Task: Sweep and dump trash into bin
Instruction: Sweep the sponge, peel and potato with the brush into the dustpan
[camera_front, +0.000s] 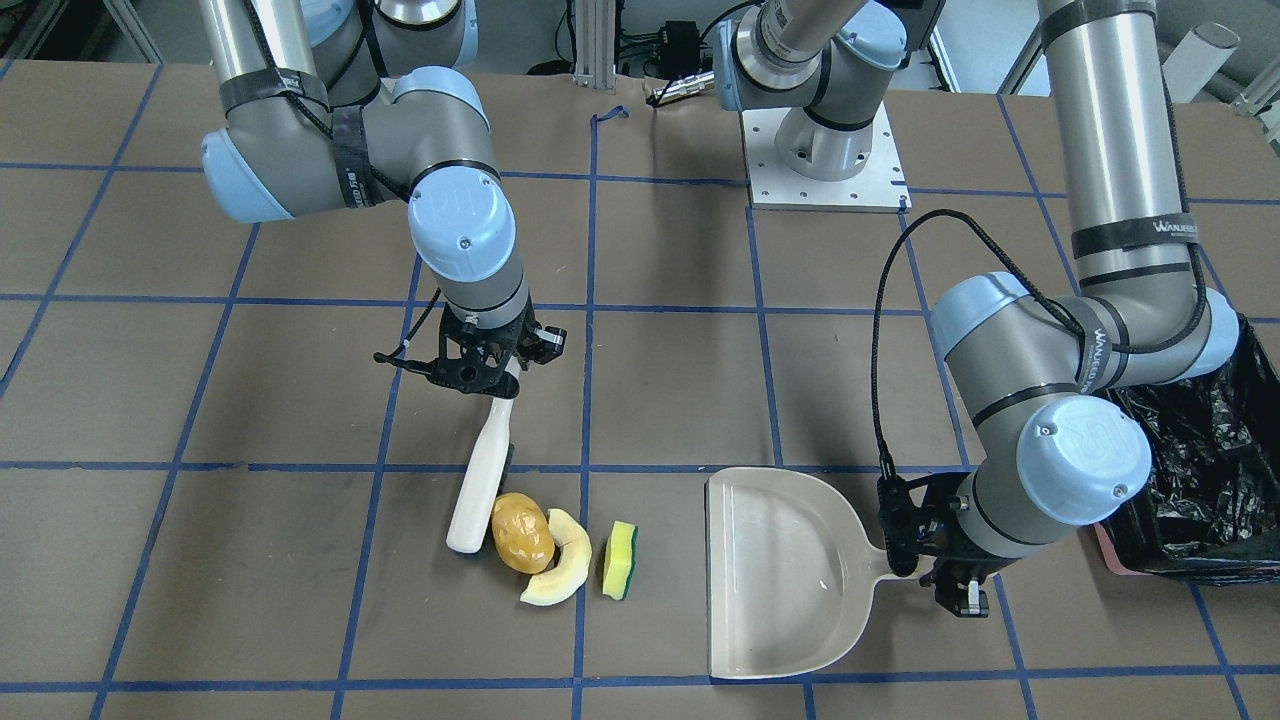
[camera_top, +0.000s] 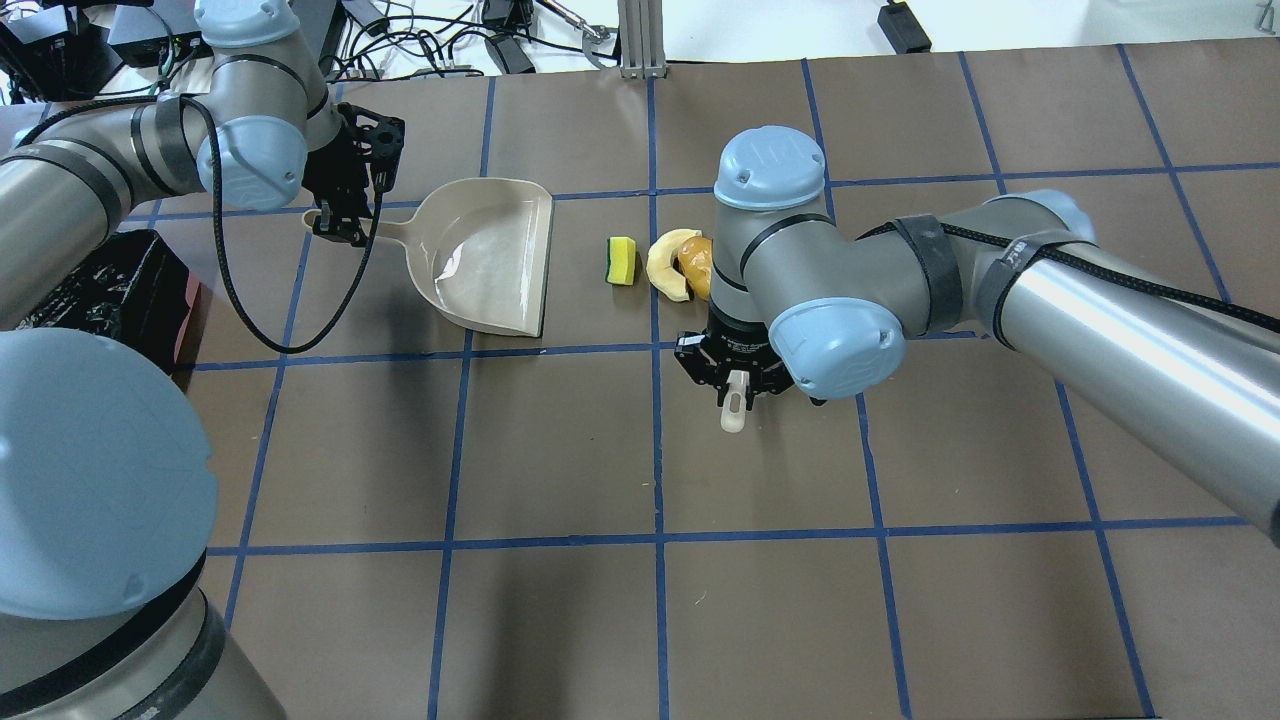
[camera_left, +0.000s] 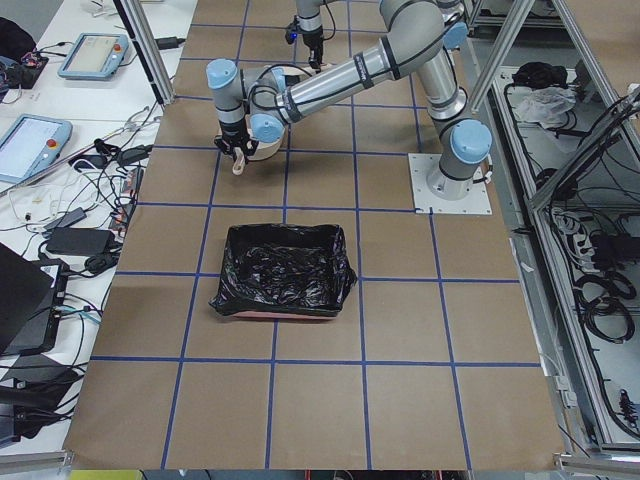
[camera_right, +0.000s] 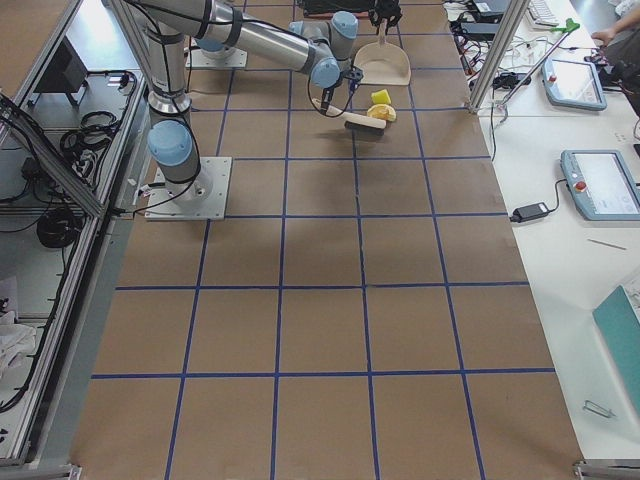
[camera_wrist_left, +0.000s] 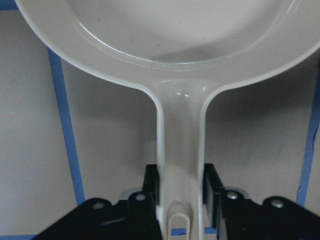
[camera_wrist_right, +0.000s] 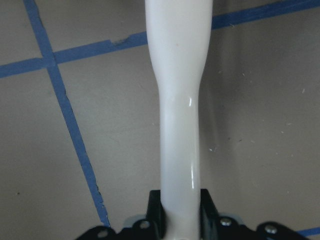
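- Front-facing view: the right gripper (camera_front: 497, 385) is clamped on the handle of a white brush (camera_front: 478, 490) — the right wrist camera shows both fingers (camera_wrist_right: 155, 210) pressed against the handle's sides.
- From the gripper the brush slants down to the table (camera_front: 300, 600), and its head end is just beside the potato (camera_front: 522, 532); they seem to touch.
- All three pieces of trash lie on the table in a short row: first the potato, then the slice (camera_front: 560, 565) curved against it and touching it, then the sponge (camera_front: 620, 560) a little apart.
- The sponge is between the slice and the open mouth of the dustpan (camera_front: 790, 570), and this mouth faces the trash.
- The left gripper (camera_front: 925, 545) is closed on the dustpan's handle — in the left wrist camera the fingers (camera_wrist_left: 150, 187) hold the handle from both sides.
- The dustpan's mouth edge is down on the table.
- The bin (camera_front: 1200, 470), lined with black plastic, stands on the table at the robot's left, behind the left arm, well apart from the trash; the arm hides part of it.
- Overhead, the order is the same: bin (camera_top: 110, 290), dustpan (camera_top: 490, 260), sponge (camera_top: 622, 261), slice (camera_top: 665, 265), potato (camera_top: 697, 262).
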